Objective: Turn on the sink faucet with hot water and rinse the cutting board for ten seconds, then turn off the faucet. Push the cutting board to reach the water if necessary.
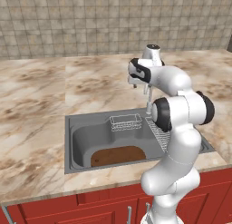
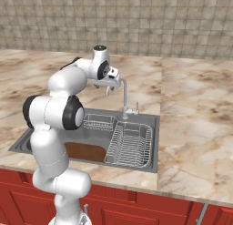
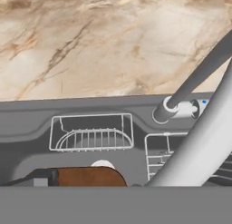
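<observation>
The cutting board, a dark-brown slab, lies flat on the floor of the sink at its near side, partly hidden by the front rim in the left base view; in the hand view its rounded edge sits just below the pale drain. The sink faucet rises from the back rim of the basin, its arched spout curving toward the gripper, which hangs beside the spout's end, above the basin. Whether the jaws stand apart or together cannot be told. A small wire basket hangs at the back wall of the basin, and a wire dish rack fills its right part. The marble counter surrounds the sink.
</observation>
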